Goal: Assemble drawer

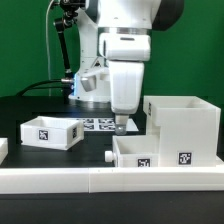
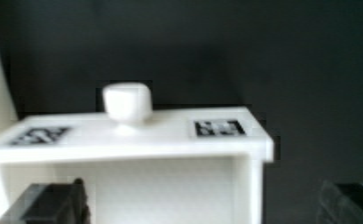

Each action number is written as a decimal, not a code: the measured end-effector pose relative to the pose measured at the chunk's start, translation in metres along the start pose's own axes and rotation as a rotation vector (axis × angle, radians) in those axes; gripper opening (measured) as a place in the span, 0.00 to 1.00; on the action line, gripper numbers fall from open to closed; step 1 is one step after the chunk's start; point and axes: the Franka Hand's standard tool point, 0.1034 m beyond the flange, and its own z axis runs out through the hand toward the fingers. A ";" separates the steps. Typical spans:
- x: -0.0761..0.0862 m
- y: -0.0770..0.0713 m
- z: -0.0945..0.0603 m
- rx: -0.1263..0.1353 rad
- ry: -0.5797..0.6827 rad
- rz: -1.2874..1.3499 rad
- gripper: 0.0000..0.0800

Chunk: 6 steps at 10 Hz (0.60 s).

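Gripper (image 1: 120, 127) of the white arm, pointing straight down over the middle of the black table (image 1: 30, 108). In the wrist view its two dark fingers (image 2: 53, 205) stand wide apart at either side of the picture, with nothing clamped between them. Below them lies a white tagged face (image 2: 142, 140) of a drawer part, bearing two square tags and a short round knob (image 2: 128, 103) that stands between the tags; the picture is too blurred to tell whether the fingers touch this part. In the exterior view the fingertips hang just above the left end of the near tray (image 1: 165, 160), which lies just beside the large open housing (image 1: 190, 125) on the exterior view's right. A second small tray (image 1: 50, 132) sits well apart on the exterior view's left. Behind the gripper lies the marker board (image 1: 100, 123), flat on the table. Along the front edge runs a long low white rail (image 1: 60, 180).
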 end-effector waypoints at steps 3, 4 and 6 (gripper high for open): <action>-0.024 0.007 0.002 0.013 0.002 -0.016 0.81; -0.026 0.007 0.003 0.014 0.004 -0.021 0.81; -0.042 0.004 0.015 0.025 0.034 -0.051 0.81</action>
